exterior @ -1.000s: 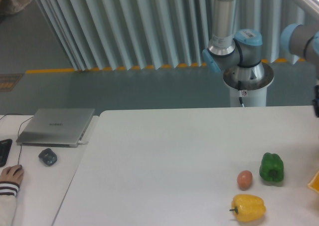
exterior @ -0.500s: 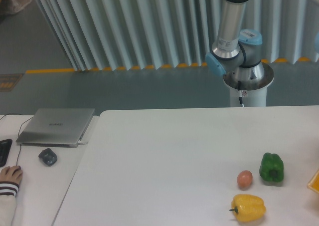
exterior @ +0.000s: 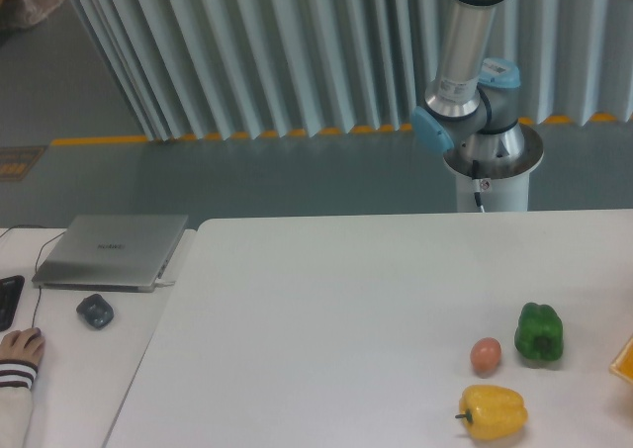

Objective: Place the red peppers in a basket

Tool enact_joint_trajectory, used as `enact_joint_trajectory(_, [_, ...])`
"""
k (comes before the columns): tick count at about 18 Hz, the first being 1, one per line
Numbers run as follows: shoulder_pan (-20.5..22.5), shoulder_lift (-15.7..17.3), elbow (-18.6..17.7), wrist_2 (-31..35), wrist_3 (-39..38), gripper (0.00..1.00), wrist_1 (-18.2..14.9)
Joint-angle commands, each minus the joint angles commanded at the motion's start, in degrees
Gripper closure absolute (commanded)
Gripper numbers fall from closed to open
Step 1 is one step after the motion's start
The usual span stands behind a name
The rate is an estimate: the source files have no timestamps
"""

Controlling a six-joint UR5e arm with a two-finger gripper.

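No red pepper shows anywhere in the camera view. An orange corner at the right edge (exterior: 624, 360) may belong to a basket, though too little of it shows to tell. Only the arm's base and lower links (exterior: 473, 82) are visible behind the table; the gripper is out of frame.
A green pepper (exterior: 539, 333), a small tan-pink fruit (exterior: 485, 356) and a yellow pepper (exterior: 492, 412) lie at the white table's front right. A closed laptop (exterior: 112, 249), a mouse (exterior: 95, 311) and a person's hand (exterior: 20, 349) occupy the side desk at left.
The arm's upper links have swung up and out of the frame at the right. The dark part seen at the right edge a second ago is gone. The peppers and fruit have not moved.
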Motion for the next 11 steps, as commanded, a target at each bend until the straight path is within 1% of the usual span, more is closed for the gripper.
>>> enact_joint_trajectory(3, [-0.35, 0.09, -0.17, -0.09, -1.14, 0.00, 0.00])
enact_joint_trajectory(5, [-1.22, 0.09, -0.26, -0.26, -3.94, 0.00, 0.00])
enact_joint_trajectory(10, [-7.63, 0.00, 0.35, 0.09, -14.22, 0.00, -0.09])
enact_joint_trajectory(11, [-8.78, 0.09, 0.35, -0.26, -17.37, 0.00, -0.09])
